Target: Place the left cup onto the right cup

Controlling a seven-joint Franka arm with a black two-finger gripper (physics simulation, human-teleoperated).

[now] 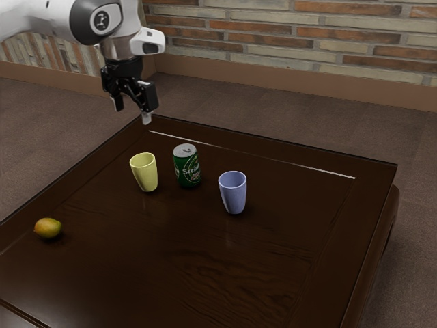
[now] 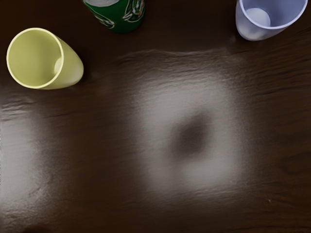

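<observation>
Currently the pincer (image 1: 132, 113) is released: two black fingers spread apart, pointing down. It hangs in the air over the far rim of the table (image 1: 205, 273), at approx. 11 o'clock of the tabletop in the ext. view, well apart from every item.

Yellow cup (image 1: 144, 171): approx. 6 o'clock from the pincer, upright on the tabletop, mouth up. It is the leftmost cup in the ext. view.

Green can (image 1: 186, 165): just beside the yellow cup at its 3 o'clock, upright, w/ a small gap btwn them.

Pale blue cup (image 1: 233, 192): approx. 4 o'clock of the can, near it but apart, upright, mouth up. The two cups stand separately w/ the can btwn them.

Small yellow-orange fruit (image 1: 48, 227): approx. 8 o'clock of the yellow cup, well apart, nr the table edge on the ext. view's left.

Wrist view: yellow cup (image 2: 41, 59), can (image 2: 116, 14) and blue cup (image 2: 269, 17) stand in a row on dark wood (image 2: 146, 204), seen from above. A pale glare patch lies on the wood.

Brick wall (image 1: 307, 34) stands behind the table.
</observation>
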